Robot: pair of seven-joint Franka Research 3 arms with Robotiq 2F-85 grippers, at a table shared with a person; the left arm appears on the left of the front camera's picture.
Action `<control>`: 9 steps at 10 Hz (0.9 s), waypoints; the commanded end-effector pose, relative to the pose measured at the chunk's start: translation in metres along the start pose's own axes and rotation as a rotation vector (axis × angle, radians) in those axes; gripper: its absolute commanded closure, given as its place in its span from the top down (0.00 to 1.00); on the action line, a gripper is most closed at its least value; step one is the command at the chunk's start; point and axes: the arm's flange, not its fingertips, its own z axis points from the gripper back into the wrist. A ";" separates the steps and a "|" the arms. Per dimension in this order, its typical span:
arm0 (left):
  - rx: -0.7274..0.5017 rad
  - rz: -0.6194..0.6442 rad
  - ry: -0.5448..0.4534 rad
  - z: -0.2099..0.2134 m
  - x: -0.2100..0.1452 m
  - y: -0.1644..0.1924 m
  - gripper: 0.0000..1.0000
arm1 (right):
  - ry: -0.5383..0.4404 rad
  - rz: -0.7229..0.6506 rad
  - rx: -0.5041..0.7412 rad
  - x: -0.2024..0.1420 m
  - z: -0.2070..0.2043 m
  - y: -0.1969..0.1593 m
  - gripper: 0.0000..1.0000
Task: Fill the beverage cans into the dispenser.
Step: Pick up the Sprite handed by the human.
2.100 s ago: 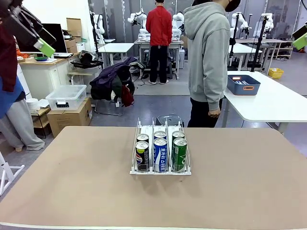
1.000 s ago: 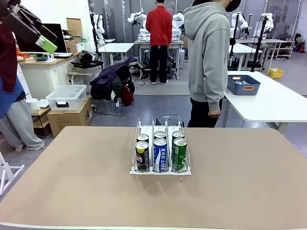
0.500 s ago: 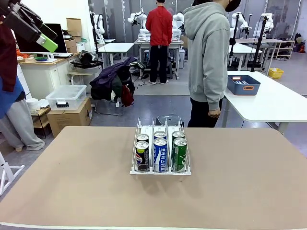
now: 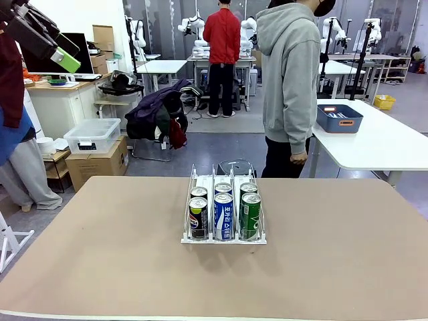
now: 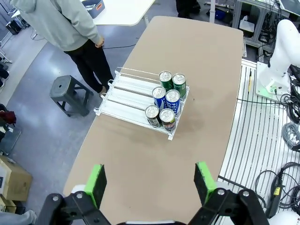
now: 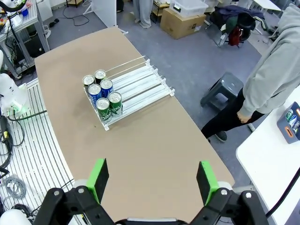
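The table (image 4: 100,254) carries the dispenser (image 4: 224,241) near its middle, with the white front lip facing the robot's side and the rear end pointing toward the far edge. The beverage cans (image 4: 223,216) total six and stand upright in two rows of three at the lip end, one pair per lane. In the front view the left lane holds the black cans (image 4: 198,218), the middle lane the blue-and-white cans (image 5: 172,99), and the right lane the green cans (image 4: 250,215). Cans within a lane stand one directly behind the other. The rear portion of all three lanes is unoccupied, as the left wrist view shows. The left tool (image 5: 150,182) sits high above the table, well apart from the dispenser; its green pads (image 5: 96,183) stand wide apart with nothing between them. The right tool (image 6: 152,180) is likewise high above the table, looking down on the dispenser from the opposite side, jaws wide apart and holding nothing. A person in a grey hoodie (image 4: 289,80) stands at the far side of the table, one hand (image 4: 299,158) hanging at the side. A dark stool (image 5: 69,93) stands on the floor just beyond the far edge, behind the dispenser.
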 end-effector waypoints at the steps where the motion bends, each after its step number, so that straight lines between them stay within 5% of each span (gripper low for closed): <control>1: 0.011 0.007 -0.013 0.004 0.002 -0.001 1.00 | 0.004 0.002 -0.001 0.000 -0.001 0.000 1.00; 9: 0.027 -0.010 -0.018 0.014 0.007 -0.001 1.00 | 0.004 0.002 -0.001 0.000 -0.001 0.000 1.00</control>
